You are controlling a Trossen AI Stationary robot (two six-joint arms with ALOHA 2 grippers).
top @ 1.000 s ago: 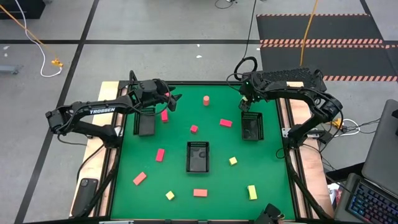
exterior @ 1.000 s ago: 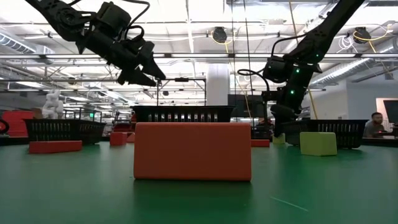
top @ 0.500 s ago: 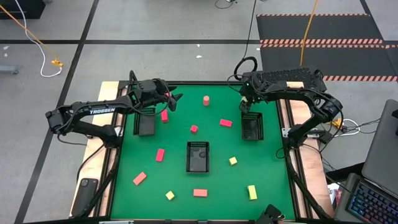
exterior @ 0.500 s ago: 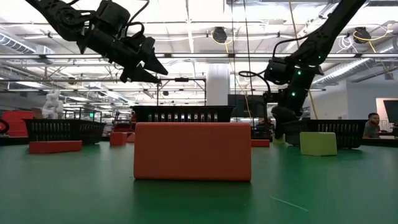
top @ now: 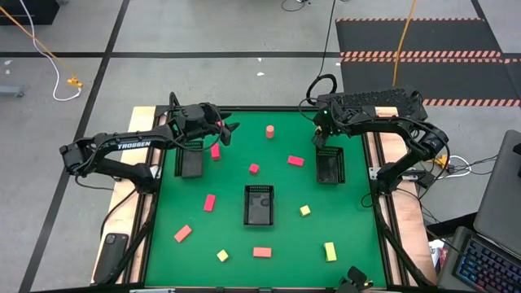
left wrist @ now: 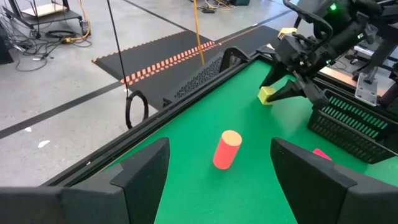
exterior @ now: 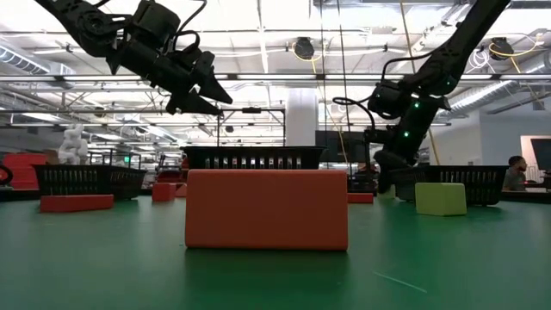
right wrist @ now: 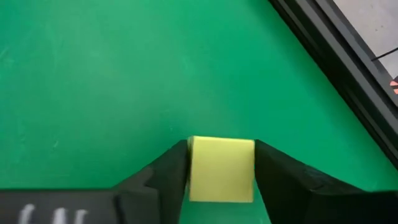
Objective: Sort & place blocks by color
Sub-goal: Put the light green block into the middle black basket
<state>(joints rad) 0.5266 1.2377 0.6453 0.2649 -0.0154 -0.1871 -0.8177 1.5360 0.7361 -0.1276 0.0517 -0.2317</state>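
My right gripper (top: 319, 140) hovers at the far end of the right black tray (top: 329, 166), shut on a pale yellow cube (right wrist: 221, 168); the left wrist view also shows that cube (left wrist: 267, 94). My left gripper (top: 225, 130) is open and raised above the table's far left part, beside the left tray (top: 192, 161); it touches nothing. A salmon cylinder (left wrist: 226, 149) stands upright ahead of its fingers. Pink-red blocks (top: 216, 150) (top: 254, 168) (top: 295, 160) (top: 210, 202), salmon bars (top: 182, 233) (top: 261, 252) and yellow blocks (top: 304, 210) (top: 222, 255) (top: 330, 251) lie flat on the green mat. My right gripper pinches the yellow cube by two opposite side faces (right wrist: 193, 169), one finger on each. The fingers (right wrist: 283, 180) come from above, slanting down toward the mat. I cannot tell whether the cube touches the mat.
A third black tray (top: 259, 203) sits mid-table. A salmon bar (exterior: 267, 209) fills the near foreground of the low view. Raised black rails (top: 269, 109) border the green mat. A person (exterior: 516, 172) sits far behind the table.
My left gripper has risen a little and then held still, staying open. My right gripper has tipped slightly at the wrist while staying over the same spot, and has closed on the yellow cube.
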